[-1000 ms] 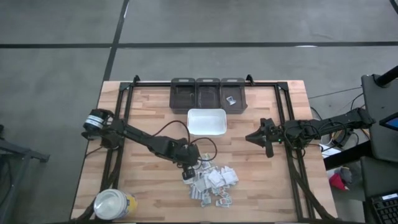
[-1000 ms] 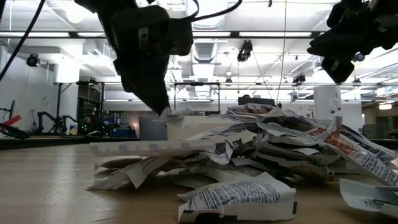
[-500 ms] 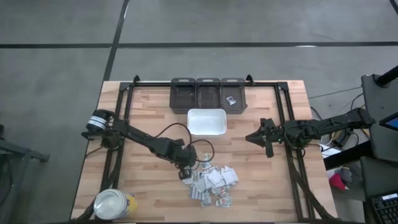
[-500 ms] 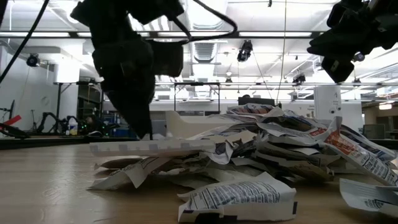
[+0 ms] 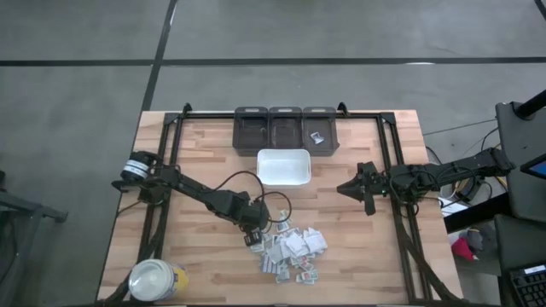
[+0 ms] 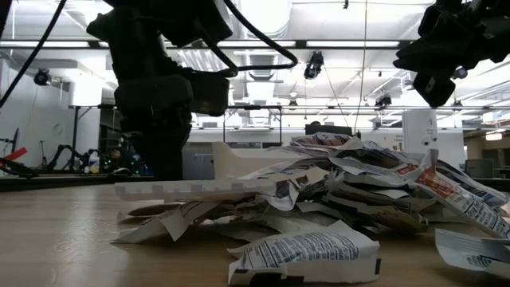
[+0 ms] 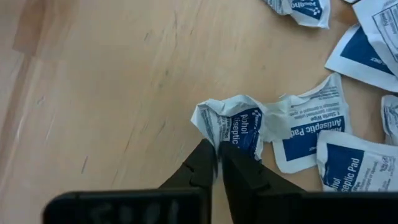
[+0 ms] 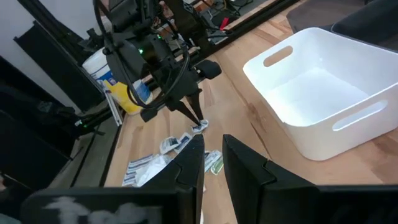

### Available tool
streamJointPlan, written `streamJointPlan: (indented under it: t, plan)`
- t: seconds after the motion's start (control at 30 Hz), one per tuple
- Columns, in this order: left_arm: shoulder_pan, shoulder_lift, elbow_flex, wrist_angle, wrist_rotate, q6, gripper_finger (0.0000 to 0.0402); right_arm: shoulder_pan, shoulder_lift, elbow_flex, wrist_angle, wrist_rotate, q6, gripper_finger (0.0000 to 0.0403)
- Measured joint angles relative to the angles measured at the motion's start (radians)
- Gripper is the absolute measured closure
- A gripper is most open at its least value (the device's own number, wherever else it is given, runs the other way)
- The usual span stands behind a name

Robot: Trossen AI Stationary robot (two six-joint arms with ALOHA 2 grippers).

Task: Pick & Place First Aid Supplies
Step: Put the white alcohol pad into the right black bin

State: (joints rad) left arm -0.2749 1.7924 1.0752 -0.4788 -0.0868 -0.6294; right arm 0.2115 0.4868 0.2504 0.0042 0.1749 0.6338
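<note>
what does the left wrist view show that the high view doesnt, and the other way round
Only the left wrist view shows the left claw nearly shut on the edge of a crumpled white-and-blue paper packet, and the blue print on the flat packets beside it.

Only the high view shows the white rectangular plastic tray, the three dark bins at the table's far edge, the round white-lidded yellow jar, and the right claw waiting off to the right.

Both show the pile of small paper packets on the light wooden table.

I see a white rectangular plastic tray [image 5: 283,167] mid-table on my wooden tabletop [image 5: 205,153]. Three dark bins [image 5: 286,126] line the far edge; a yellow white-lidded jar [image 5: 157,280] stands at the near-left corner.
</note>
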Motion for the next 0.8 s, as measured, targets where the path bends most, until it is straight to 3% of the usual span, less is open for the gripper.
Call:
streamJointPlan:
  t: [0.33, 0.63, 0.8]
  plan:
    - [-0.001, -0.004, 0.001, -0.101, 0.000, -0.032, 0.0288, 0.000, 0.000, 0.000, 0.000, 0.000, 0.003, 0.0346]
    - [0.000, -0.017, -0.001, -0.111, 0.000, -0.098, 0.0282, 0.000, 0.000, 0.000, 0.000, 0.000, 0.002, 0.0346]
    - [0.000, -0.032, 0.000, -0.058, 0.001, -0.063, 0.0282, 0.000, 0.000, 0.000, 0.000, 0.000, -0.003, 0.0346]
